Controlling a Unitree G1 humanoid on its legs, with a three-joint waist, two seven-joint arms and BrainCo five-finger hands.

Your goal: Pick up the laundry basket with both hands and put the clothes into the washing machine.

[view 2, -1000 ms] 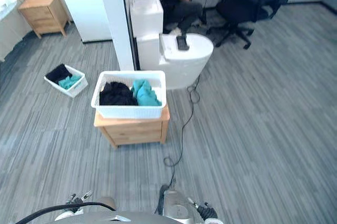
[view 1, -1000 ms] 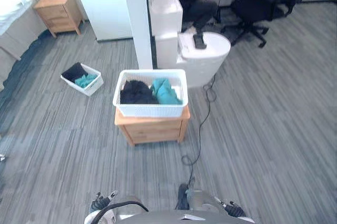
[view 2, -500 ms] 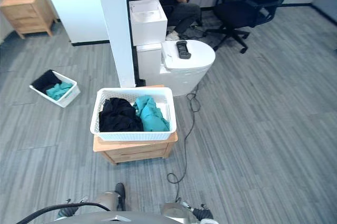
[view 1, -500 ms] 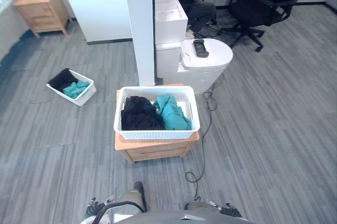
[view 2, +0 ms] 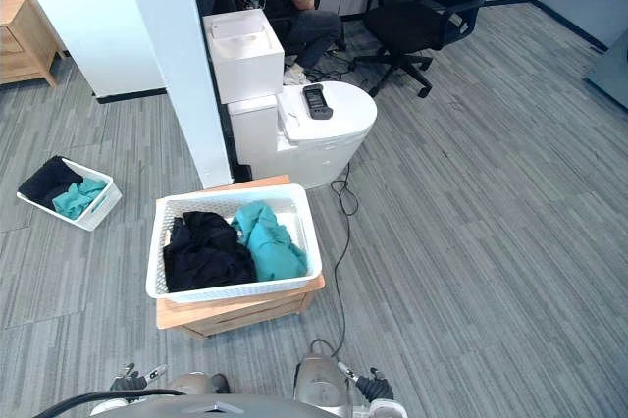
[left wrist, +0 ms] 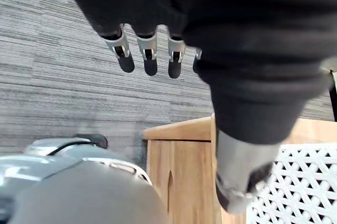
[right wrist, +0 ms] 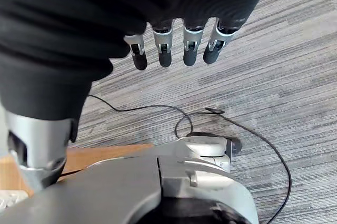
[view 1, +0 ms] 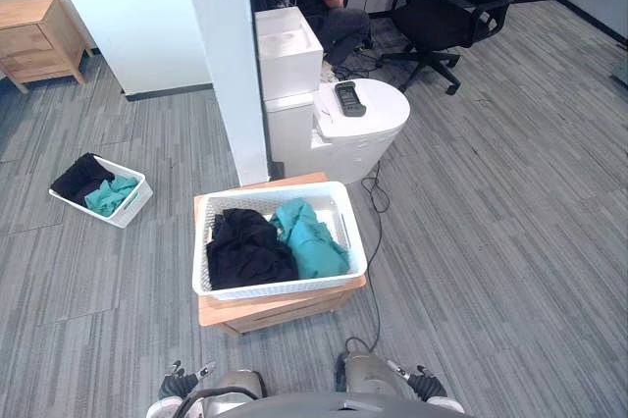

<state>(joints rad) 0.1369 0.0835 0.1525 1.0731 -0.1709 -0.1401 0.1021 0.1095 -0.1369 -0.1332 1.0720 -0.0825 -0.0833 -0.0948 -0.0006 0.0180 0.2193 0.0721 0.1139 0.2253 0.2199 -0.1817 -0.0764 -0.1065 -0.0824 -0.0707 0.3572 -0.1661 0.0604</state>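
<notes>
Laundry basket (view 1: 280, 289): on the low wooden counter (view 1: 294, 308), centre of the head view, not yet grasped. Black clothes (view 1: 245, 253) lie in its left half, teal clothes (view 1: 312, 241) in its right. It covers nearly the whole counter top and sits a little askew.

My left hand (left wrist: 149, 58) and right hand (right wrist: 164, 50) hang at the bottom edge of the head view. Their fingers are straight, they hold nothing, and they are well short of the rim.

Risks, as I judge them:
- Because the basket is askew, one hand could meet the rim first and shove the basket across the counter, or off it.
- If the two grips are uneven, the basket could tilt on the lift and spill clothes.
- My fingertips could snag in the lattice wall.
- The white round-topped machine (view 1: 365, 133) stands just behind the counter at upper centre, with a white pillar (view 1: 224, 65) to its left. While carrying the basket round I could clip either one.
- The dark remote (view 1: 350, 98) on the machine's top could be knocked off.
</notes>
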